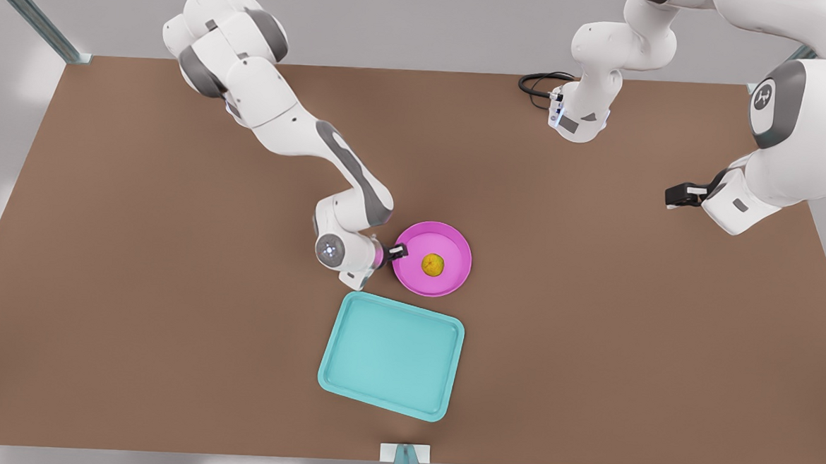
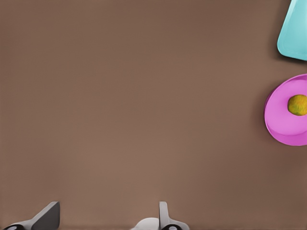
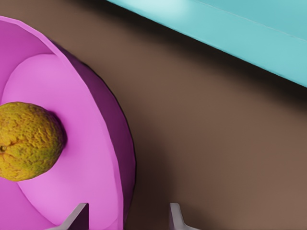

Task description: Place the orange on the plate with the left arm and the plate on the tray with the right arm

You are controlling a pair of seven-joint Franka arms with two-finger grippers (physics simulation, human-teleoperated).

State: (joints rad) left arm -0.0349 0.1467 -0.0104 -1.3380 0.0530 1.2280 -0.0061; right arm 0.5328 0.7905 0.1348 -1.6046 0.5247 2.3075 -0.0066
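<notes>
A: Magenta plate (image 1: 431, 258) on the brown table (image 1: 135, 281), with the orange (image 1: 432, 264) sitting near its middle. Where is the right claw (image 1: 396, 252)?

B: At the plate's edge, on the front view's left side of it. In the right wrist view its two fingers (image 3: 76, 218) stand apart, one over the inside of the plate (image 3: 72, 143) and the other outside, over the table, so the raised rim runs between them. They straddle the rim; I cannot tell whether either pad touches it.

A: And the orange from there?

B: The orange (image 3: 26, 141) rests on the plate's flat floor, a little way in from the rim and off to one side of the fingers, not between them.

A: The tray?

B: The turquoise tray (image 1: 392, 355) lies flat just below the plate in the front view, close by but with a strip of table showing between. Nothing lies in it.

A: The left claw (image 1: 678, 196)?

B: It waits well apart, at the front view's right. In the left wrist view its fingers (image 2: 48, 218) are spread wide over bare table with nothing between them, and the plate (image 2: 288, 120) with the orange (image 2: 298, 105) and a corner of the tray (image 2: 293, 31) show far off.
</notes>
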